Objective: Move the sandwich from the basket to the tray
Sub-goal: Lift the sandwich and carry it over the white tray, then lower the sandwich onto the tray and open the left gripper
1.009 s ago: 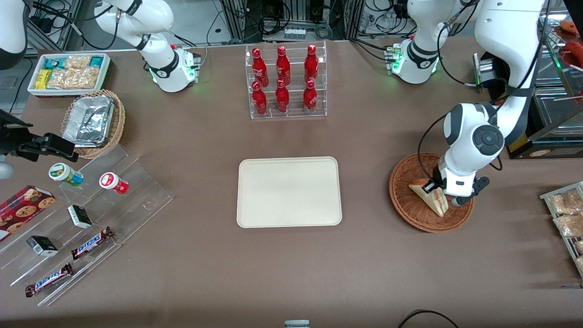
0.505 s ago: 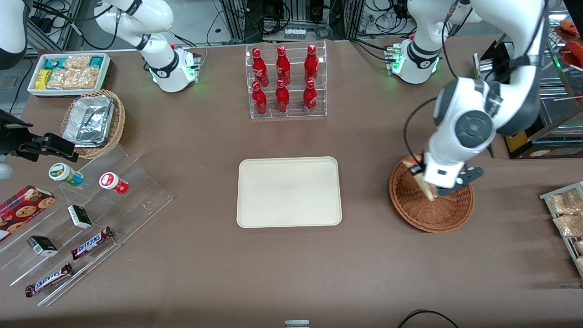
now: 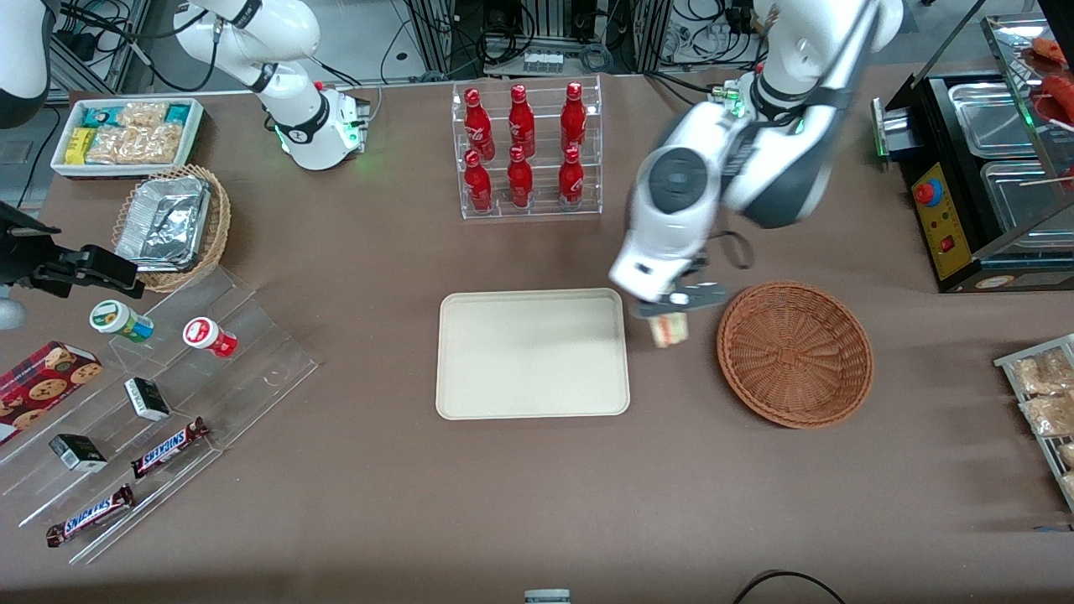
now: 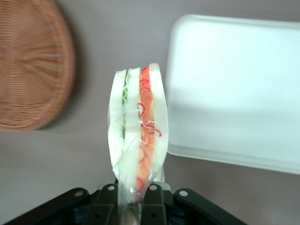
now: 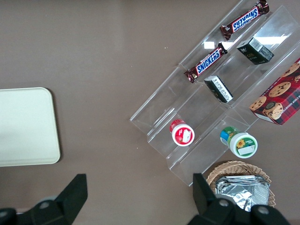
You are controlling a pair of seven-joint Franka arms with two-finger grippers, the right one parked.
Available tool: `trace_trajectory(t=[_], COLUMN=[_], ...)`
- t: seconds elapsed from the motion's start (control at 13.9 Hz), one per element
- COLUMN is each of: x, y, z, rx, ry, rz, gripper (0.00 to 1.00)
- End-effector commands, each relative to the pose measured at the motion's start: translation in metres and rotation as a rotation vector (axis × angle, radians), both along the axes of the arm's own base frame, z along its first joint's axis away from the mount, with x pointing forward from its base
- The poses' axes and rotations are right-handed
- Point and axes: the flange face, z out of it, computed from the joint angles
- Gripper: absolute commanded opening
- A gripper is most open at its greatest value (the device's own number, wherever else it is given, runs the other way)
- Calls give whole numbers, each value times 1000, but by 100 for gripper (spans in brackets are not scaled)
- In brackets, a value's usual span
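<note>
My left gripper (image 3: 671,312) hangs in the air over the strip of table between the reddish-brown wicker basket (image 3: 795,353) and the cream tray (image 3: 532,353). It is shut on the sandwich (image 3: 670,329), a plastic-wrapped wedge of white bread. In the left wrist view the sandwich (image 4: 137,126) stands out from the gripper (image 4: 132,199) with its green, red and orange filling showing along the edge. The basket (image 4: 33,65) holds nothing, and the tray (image 4: 236,89) is bare.
A clear rack of red bottles (image 3: 526,151) stands farther from the front camera than the tray. Toward the parked arm's end lie a tan basket of foil trays (image 3: 172,225), a white snack bin (image 3: 127,134) and clear steps with snacks (image 3: 143,403). A black machine (image 3: 973,176) stands toward the working arm's end.
The gripper lifted the sandwich out of the basket and carried it sideways toward the tray. It now hangs past the basket's rim, near the tray's edge. The basket is left empty.
</note>
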Motion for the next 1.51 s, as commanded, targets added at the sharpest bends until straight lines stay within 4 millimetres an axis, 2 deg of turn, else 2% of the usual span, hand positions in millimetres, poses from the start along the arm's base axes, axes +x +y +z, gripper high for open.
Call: trace_trajectory(t=[0.0,0.22,0.36,0.65,1.01,1.15,1.23,1.3,1.37,1.44], x=[11,-3,-11,-12,-14,-14,-14,-15,-14,-12], y=[-76,-122,-140,-156,-166,-166,-166,-167,-166,-165], z=[-34,-67,-92,-115,-152,-156,-157,-158,-156,-151], rx=[-34,-88,-111,-164,-140,-137,-136,-136,-136,-138], ry=[-8,-76,-99,-148,-148,-163,-161,-160,-162,-164], rz=[3,-66,-94,-103,-128,-142,-142,-144,-146,-142], gripper=[0,0,0,0,0,0,5,56,98,100])
